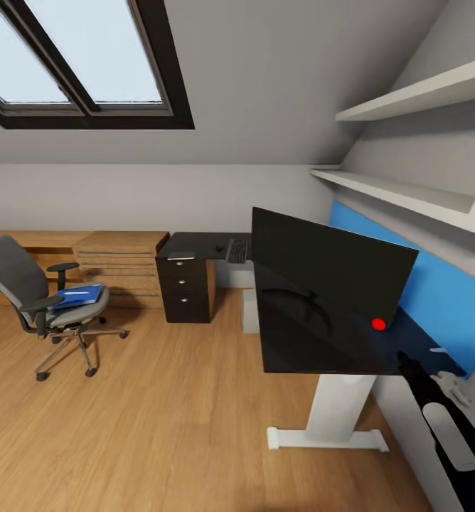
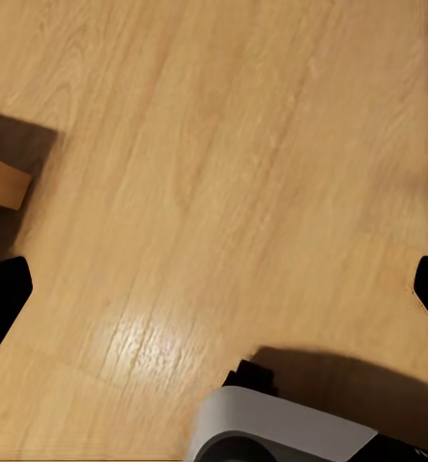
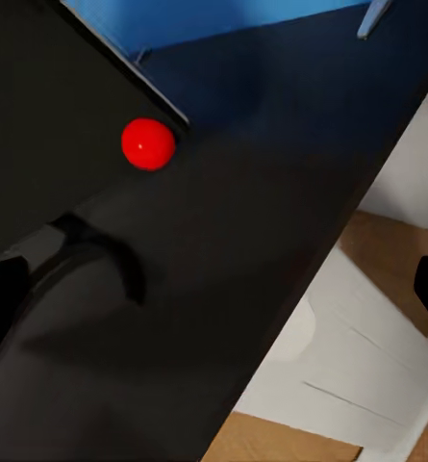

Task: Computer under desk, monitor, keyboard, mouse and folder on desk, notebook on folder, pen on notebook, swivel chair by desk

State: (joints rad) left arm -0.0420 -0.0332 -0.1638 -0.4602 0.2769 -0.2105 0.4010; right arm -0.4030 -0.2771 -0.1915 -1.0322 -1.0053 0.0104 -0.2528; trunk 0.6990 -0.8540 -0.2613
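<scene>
Head view: my right arm [image 1: 444, 419] reaches over the desk [image 1: 316, 348]; jaws spread wide, monitor [image 1: 323, 270] just beyond.

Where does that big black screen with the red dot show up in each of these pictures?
Head view: the monitor stands right of centre on the glossy black desk.
Right wrist view: the monitor's lower corner appears, close up.
Left wrist view: wooden floor instead.
Shared landmark: the red dot, beside the blue back panel.
</scene>
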